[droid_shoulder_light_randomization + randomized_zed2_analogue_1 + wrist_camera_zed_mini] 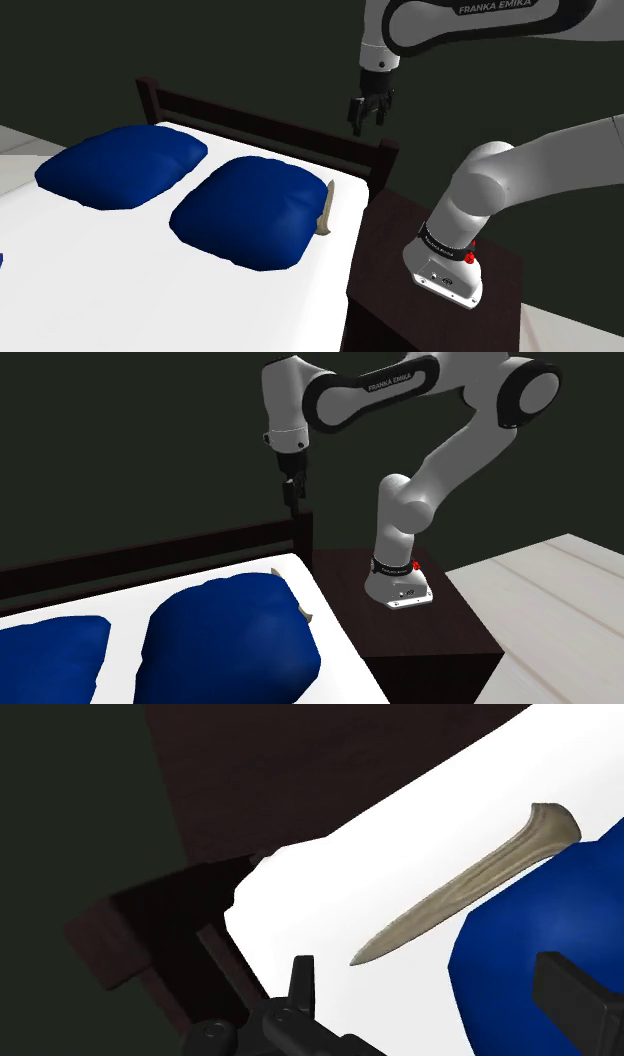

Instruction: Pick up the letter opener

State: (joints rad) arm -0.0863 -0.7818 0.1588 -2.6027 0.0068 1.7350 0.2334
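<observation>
The letter opener (325, 208) is a slim beige blade lying on the white bed (150, 290), wedged against the nearer blue pillow (255, 210) close to the mattress edge. In the wrist view the letter opener (470, 886) lies flat ahead of the fingers, its pointed tip toward the gripper and its wide end against the pillow (520, 964). My gripper (368, 115) hangs well above the headboard's corner post, open and holding nothing. From the second exterior view the gripper (293, 492) points down over that post, and a tan tip of the opener (307, 615) peeks out beside the pillow.
A dark wooden headboard (270, 125) runs along the bed's far side, ending in a post (303, 537) under the gripper. A second blue pillow (120, 165) lies further along. The dark stand (400, 240) carrying the arm's base (447, 270) abuts the bed.
</observation>
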